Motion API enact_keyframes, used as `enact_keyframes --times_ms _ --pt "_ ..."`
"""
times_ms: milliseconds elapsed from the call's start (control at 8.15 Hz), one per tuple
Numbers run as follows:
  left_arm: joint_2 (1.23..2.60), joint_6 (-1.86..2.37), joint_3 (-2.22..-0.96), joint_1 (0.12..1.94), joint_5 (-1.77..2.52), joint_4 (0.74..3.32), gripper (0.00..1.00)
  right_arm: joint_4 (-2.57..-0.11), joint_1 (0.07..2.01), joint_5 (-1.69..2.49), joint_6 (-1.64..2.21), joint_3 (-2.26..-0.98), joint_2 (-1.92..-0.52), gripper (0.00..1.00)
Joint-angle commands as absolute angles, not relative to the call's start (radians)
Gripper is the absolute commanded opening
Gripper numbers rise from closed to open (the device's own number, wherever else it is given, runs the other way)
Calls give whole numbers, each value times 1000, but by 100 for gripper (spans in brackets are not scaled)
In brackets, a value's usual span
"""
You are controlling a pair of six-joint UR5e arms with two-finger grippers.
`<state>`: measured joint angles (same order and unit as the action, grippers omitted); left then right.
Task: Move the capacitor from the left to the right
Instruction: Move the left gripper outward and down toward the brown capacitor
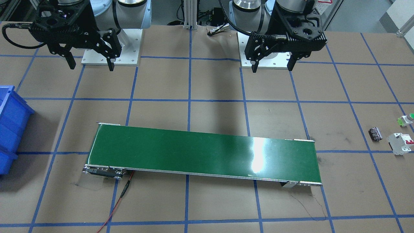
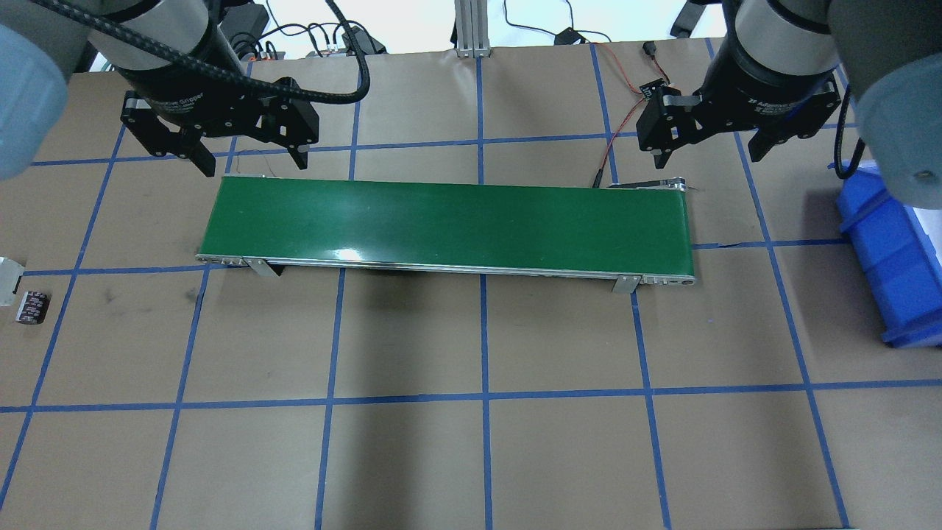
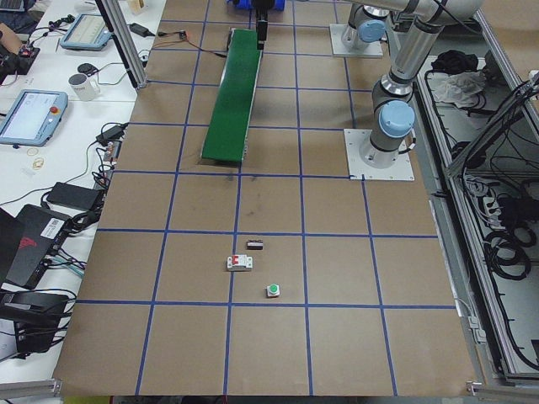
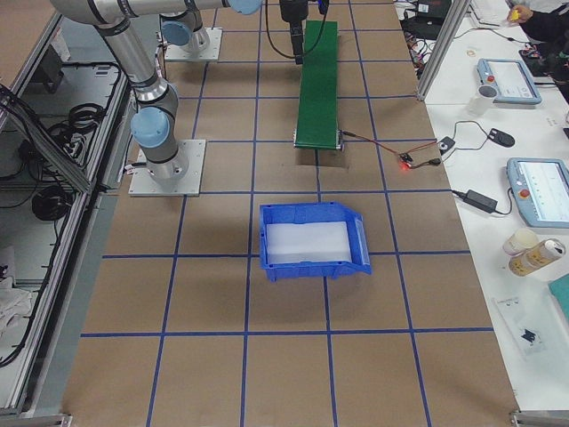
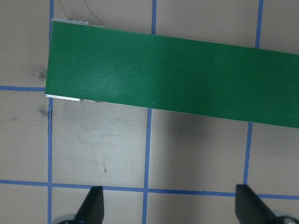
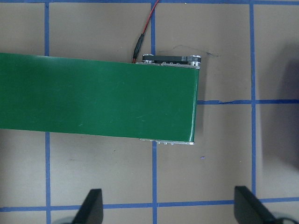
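You'll find capacitor (image 1: 375,134) lying on desk (image 1: 207,207) at robot's far left, well apart from belt (image 1: 203,152). Breaker (image 1: 401,144) just beside it, button (image 1: 407,119) near; none touching. Note left jaws spread wide, empty, hanging high on robot's side of belt's left end, well apart from capacitor. Right jaws likewise spread, empty, high near belt's right end. Blue bin (image 1: 9,129) sits on desk at robot's right, beyond belt.

Front-facing view: belt (image 1: 203,152) centre, lying left-right on table (image 1: 210,84) | bin (image 1: 9,126) left edge | capacitor (image 1: 375,134) far right, just left of breaker (image 1: 401,143) | button (image 1: 406,119) above breaker | left gripper (image 1: 272,66) upper right | right gripper (image 1: 91,64) upper left
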<state>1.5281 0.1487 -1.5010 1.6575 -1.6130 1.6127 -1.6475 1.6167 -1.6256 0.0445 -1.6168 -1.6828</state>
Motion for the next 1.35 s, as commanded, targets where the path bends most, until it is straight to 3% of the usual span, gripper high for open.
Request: enact_keyframes --times_ms 0,245,859,1227 --pt "1528 144 -1511 1655 -1611 1606 100 -1647 1617 -1623 44 -1617 -1683 100" --pt "1529 141 -1511 1581 -1603 1609 100 -1647 1617 -1624 44 -1617 -1683 100" --pt "1581 -193 -1508 1179 -1614 1597 100 -1647 1617 -1624 44 -1617 -1683 100" --pt "1690 -524 -1517 930 -1617 1403 100 -1647 1617 -1624 44 -1617 -1683 100"
